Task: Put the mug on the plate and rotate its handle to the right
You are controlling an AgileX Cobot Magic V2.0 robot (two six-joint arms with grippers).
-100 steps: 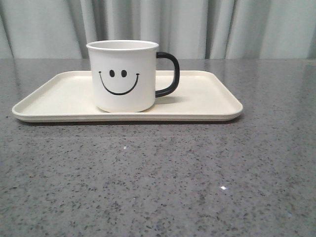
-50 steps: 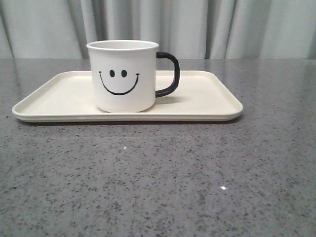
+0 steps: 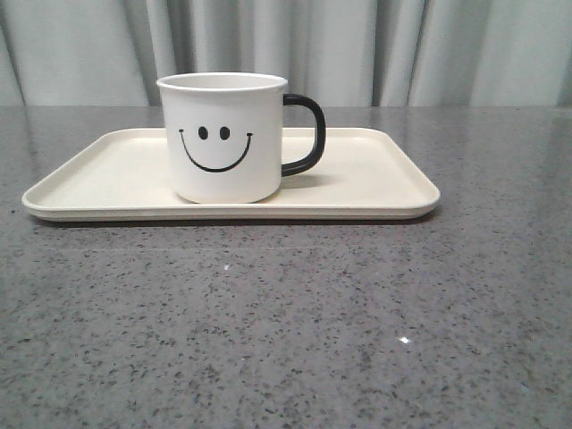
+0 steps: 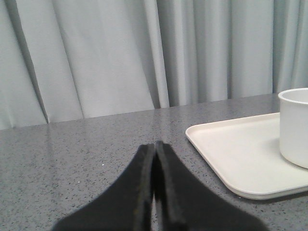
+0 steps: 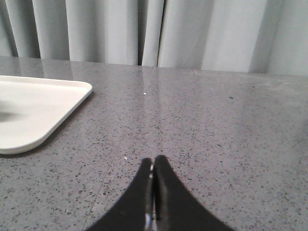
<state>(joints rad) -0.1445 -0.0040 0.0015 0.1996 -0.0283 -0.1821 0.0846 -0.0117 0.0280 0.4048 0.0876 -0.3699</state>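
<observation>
— Since a second ago, anything moved?
— Nothing: mug upright on the plate, handle pointing right.
— Grippers?
— Left gripper and right gripper pressed closed, seemingly empty, over the speckled grey table; pale curtains behind.

I count one mug, white with a single black smiley face on its side. It carries one handle, a black loop. There is one plate, cream-white and rectangular, and the one mug is the only thing standing on it. Under it all lies one table, grey and speckled. Behind hangs one curtain, pale and in many folds. Of my own parts I see two grippers: one left gripper and one right gripper, each with two dark fingers pressed together, four fingers in all.
</observation>
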